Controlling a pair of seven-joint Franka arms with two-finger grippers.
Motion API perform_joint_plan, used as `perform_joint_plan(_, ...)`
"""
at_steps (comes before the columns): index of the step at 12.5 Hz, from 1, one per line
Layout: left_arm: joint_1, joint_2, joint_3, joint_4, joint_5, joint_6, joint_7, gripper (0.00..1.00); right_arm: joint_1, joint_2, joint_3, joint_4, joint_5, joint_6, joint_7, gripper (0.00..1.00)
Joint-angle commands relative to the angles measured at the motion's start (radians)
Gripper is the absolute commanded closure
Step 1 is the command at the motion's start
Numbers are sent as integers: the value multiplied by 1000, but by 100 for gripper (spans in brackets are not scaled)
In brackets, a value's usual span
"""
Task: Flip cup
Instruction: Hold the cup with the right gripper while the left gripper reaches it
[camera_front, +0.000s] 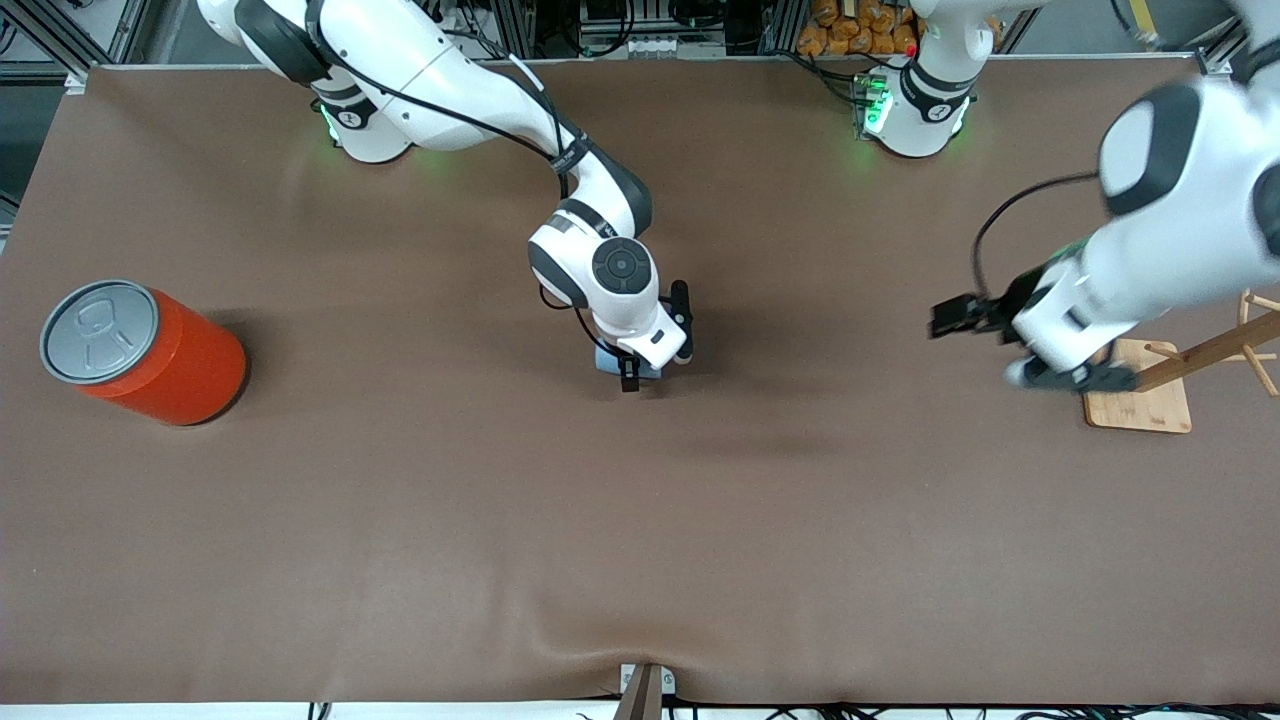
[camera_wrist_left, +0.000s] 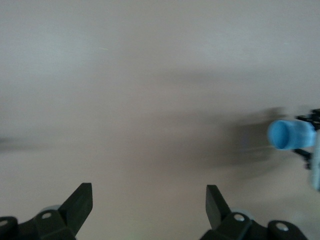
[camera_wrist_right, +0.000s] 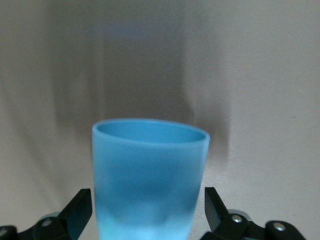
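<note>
The light blue cup (camera_front: 610, 362) sits at the middle of the table, mostly hidden under my right hand. In the right wrist view the cup (camera_wrist_right: 150, 170) fills the space between the two black fingers (camera_wrist_right: 80, 210), with a small gap on each side. My right gripper (camera_front: 652, 348) is open around the cup, low over the table. My left gripper (camera_front: 985, 345) is open and empty, held over the table toward the left arm's end, next to the wooden rack. The left wrist view shows the cup (camera_wrist_left: 290, 134) far off with a round end turned toward it.
A large orange-red can (camera_front: 150, 350) with a grey pull-tab lid stands at the right arm's end. A wooden peg rack on a square base (camera_front: 1140, 405) stands at the left arm's end, just under the left hand. Brown cloth (camera_front: 640, 520) covers the table.
</note>
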Motion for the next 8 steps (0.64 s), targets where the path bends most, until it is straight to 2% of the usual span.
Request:
perform_joint_plan(1,-35,121,-13,17,-61,92,-16,0,-3,-9,10,61,-12,-30,30,0)
perform_joint_plan(2,-73,156,-13,14,-62,151,-17,0,-8,-26,16,61,11,-49,40,0)
perform_joint_plan(3,-118,214,-13,14,-62,232,-17,0,-5,-78,16,63,80,-108,63,0)
perform_joint_plan(4,-143,251,-14,14,-80,289,-17,0,-6,-118,14,63,109,-147,89,0)
perform_joint_plan(6,-195,322,-16,12,-186,385,-17,0,-20,-188,5,61,114,-248,202,0)
perform_joint_plan(8,-227,385,-17,14,-313,423,-10,0,-75,-260,2,61,113,-302,411,0)
